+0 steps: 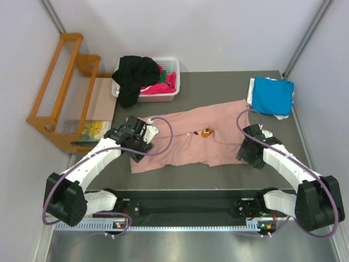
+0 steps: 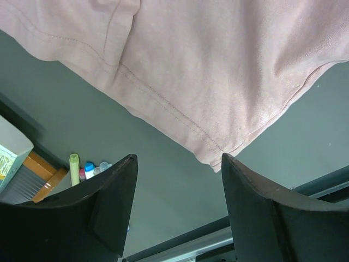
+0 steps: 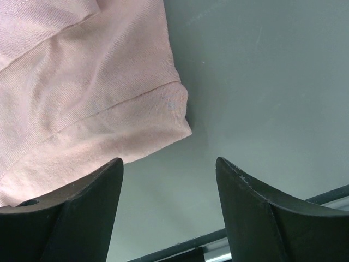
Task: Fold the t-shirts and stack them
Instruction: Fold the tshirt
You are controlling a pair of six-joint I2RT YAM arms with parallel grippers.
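Note:
A dusty salmon-pink t-shirt with a small orange-dark chest print lies spread across the middle of the dark table. My left gripper hovers over its left edge, and my right gripper over its right edge. In the left wrist view the left gripper is open, and a hemmed corner of the pink shirt lies just beyond the fingertips, outside the jaws. The right gripper is also open, with a corner of the pink shirt ahead of the gap between its fingers. A bright blue t-shirt lies folded at the back right.
A white slatted basket at the back holds black, magenta and green shirts, the black one draped over its rim. A wooden rack stands left of the table. Small bottles show beyond the table's left side. A black rail runs along the near edge.

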